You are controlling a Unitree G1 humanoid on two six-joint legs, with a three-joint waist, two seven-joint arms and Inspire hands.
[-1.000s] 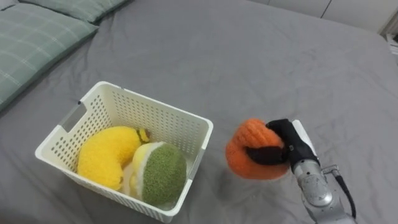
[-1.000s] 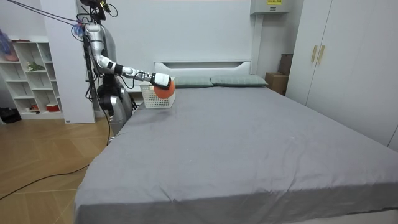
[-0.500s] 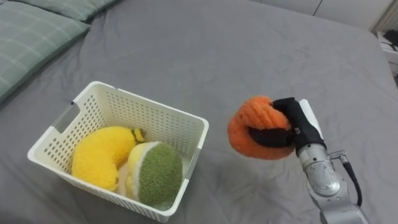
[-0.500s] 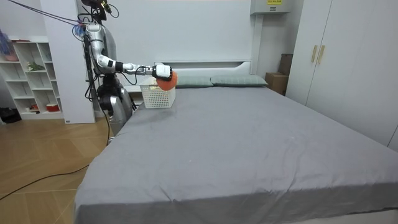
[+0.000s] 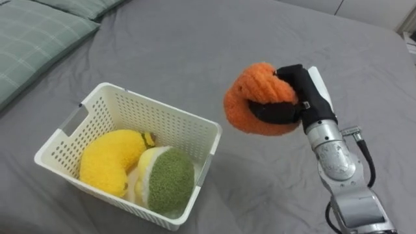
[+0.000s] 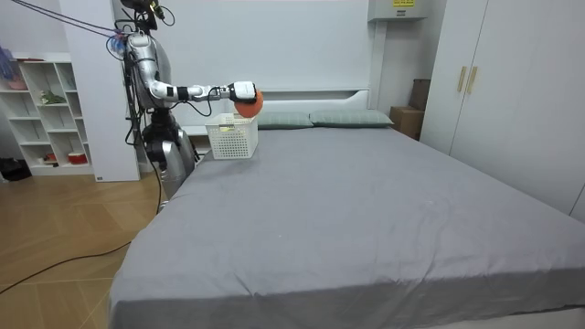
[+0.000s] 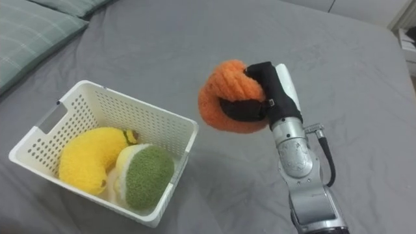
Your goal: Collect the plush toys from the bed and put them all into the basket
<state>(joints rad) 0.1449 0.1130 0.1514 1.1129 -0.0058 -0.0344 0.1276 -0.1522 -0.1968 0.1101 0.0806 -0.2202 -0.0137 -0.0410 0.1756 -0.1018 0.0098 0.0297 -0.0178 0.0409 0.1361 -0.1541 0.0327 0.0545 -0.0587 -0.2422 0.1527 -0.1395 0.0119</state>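
My right hand [image 5: 294, 96] [image 7: 262, 91] is shut on an orange plush toy [image 5: 253, 99] [image 7: 225, 97], held in the air above the grey bed, just right of the white basket [image 5: 170, 121] [image 7: 148, 121]. The basket sits on the bed and holds a yellow banana-shaped plush [image 5: 112, 160] [image 7: 90, 157] and a green-and-cream round plush [image 5: 168, 181] [image 7: 144, 176]. In the room view the robot stands at the bed's head-side corner with its arm stretched out level, the orange plush toy [image 6: 248, 99] above the white basket [image 6: 231, 141].
Green checked pillows [image 5: 36, 39] lie at the upper left of the bed. The grey sheet [image 5: 195, 52] stretches wide beyond and right of the basket. In the room view a white shelf unit [image 6: 41, 114] stands behind the robot and wardrobes [image 6: 512, 91] line the room view's right.
My right hand has lifted the orange plush upward and carried it leftward, closer to the basket's right rim. The basket and its two plush toys stay put.
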